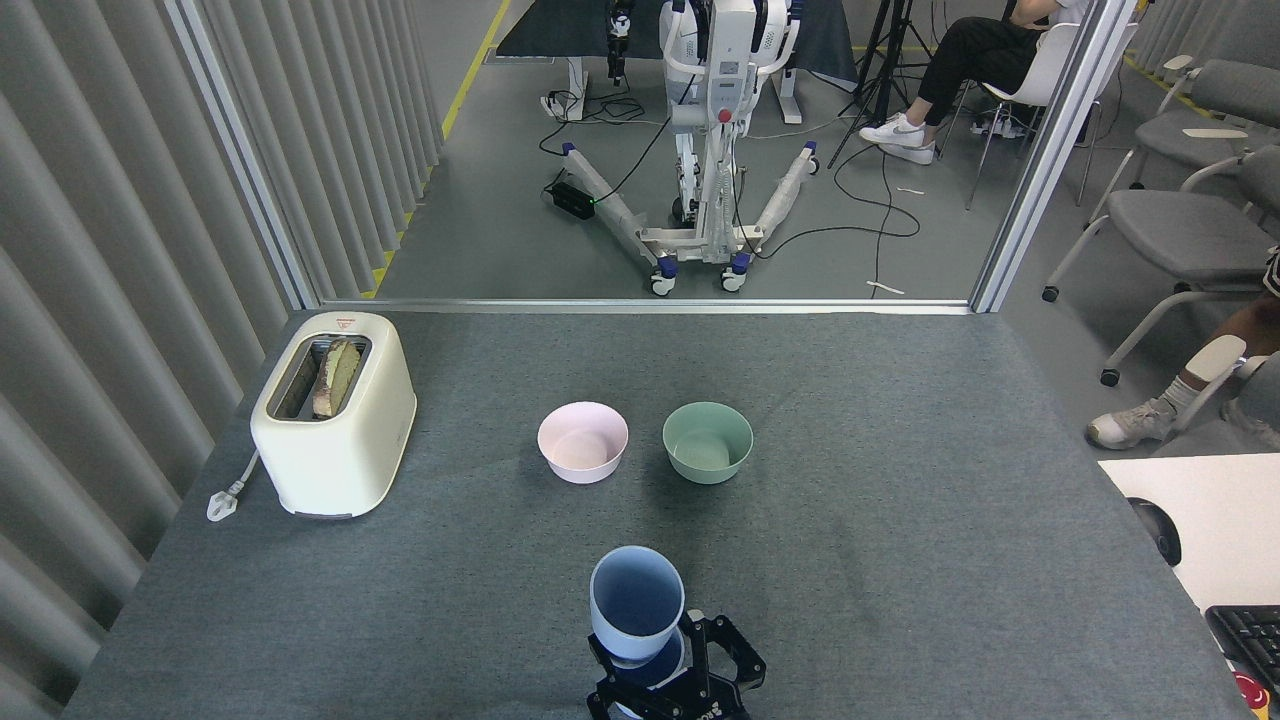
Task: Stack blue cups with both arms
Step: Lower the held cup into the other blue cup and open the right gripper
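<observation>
Two tapered matte blue cups (636, 603), one held above the other, right end effector (672, 690) gripping

Toaster (333, 415) at 9 o'clock on the table (900, 560); two bowls (583, 442) centred side by side; one cup held over another at 6 o'clock.

— What is found blocking the table (900, 560)?
— The pink bowl (583, 442) and green bowl (707, 441) at mid-table, the toaster (334, 425) far left.
— And open passage?
— Bare cloth is seen rightward.
</observation>
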`<state>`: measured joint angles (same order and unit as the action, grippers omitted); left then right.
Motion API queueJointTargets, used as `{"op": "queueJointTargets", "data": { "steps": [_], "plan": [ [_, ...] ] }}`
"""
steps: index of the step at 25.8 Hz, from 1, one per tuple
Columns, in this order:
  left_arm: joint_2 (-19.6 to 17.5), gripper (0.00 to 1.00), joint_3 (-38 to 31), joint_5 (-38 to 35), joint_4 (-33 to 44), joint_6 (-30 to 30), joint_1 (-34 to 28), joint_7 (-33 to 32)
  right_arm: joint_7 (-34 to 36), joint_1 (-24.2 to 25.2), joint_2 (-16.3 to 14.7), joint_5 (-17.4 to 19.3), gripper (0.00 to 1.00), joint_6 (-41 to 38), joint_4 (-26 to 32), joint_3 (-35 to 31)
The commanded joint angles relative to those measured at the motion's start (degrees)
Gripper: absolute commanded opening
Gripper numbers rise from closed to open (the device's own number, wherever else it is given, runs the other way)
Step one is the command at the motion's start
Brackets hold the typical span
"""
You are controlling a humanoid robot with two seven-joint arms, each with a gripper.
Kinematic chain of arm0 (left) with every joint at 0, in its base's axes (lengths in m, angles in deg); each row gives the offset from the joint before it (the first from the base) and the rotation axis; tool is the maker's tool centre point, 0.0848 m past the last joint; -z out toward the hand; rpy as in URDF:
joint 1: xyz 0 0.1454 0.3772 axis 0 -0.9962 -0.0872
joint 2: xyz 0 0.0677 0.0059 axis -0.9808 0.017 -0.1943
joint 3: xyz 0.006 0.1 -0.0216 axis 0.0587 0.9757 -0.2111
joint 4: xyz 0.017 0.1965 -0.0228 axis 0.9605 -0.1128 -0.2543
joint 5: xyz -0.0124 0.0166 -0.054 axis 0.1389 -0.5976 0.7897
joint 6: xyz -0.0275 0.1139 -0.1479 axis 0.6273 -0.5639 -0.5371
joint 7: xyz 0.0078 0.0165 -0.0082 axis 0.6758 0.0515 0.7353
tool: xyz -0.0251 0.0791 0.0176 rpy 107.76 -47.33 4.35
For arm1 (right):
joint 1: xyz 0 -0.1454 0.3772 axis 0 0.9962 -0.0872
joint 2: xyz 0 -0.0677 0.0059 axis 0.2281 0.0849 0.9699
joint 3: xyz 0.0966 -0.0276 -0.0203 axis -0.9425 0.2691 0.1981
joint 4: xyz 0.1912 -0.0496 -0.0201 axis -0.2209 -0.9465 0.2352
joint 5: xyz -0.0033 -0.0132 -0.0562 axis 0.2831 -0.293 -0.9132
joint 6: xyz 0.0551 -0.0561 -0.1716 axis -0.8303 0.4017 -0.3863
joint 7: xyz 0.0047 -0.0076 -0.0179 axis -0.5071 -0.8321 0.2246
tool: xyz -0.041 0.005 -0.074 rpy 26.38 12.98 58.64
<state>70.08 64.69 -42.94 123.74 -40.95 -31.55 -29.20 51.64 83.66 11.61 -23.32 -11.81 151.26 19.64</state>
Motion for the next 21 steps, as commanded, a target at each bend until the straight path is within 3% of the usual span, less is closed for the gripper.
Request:
{"op": "queueJointTargets", "data": {
  "steps": [1, 18, 20, 21],
  "plan": [
    [0.02, 1.00, 0.00, 0.00, -0.04, 0.00, 0.00, 0.05, 0.21, 0.36, -0.24, -0.08, 0.64, 0.17, -0.48, -0.01],
    [-0.06, 1.00, 0.00, 0.00, -0.57, 0.00, 0.00, 0.05, 0.56, -0.52, -0.68, -0.08, 0.65, 1.22, -2.68, -0.71],
    [-0.06, 1.00, 0.00, 0.00, -0.57, 0.00, 0.00, 0.05, 0.56, -0.52, -0.68, -0.08, 0.69, 1.22, -2.77, -0.71],
    [-0.06, 1.00, -0.09, 0.00, -0.57, 0.09, 0.00, 0.05, 0.56, -0.52, -0.59, -0.08, 0.77, 1.31, -2.77, -0.71]
  ]
}}
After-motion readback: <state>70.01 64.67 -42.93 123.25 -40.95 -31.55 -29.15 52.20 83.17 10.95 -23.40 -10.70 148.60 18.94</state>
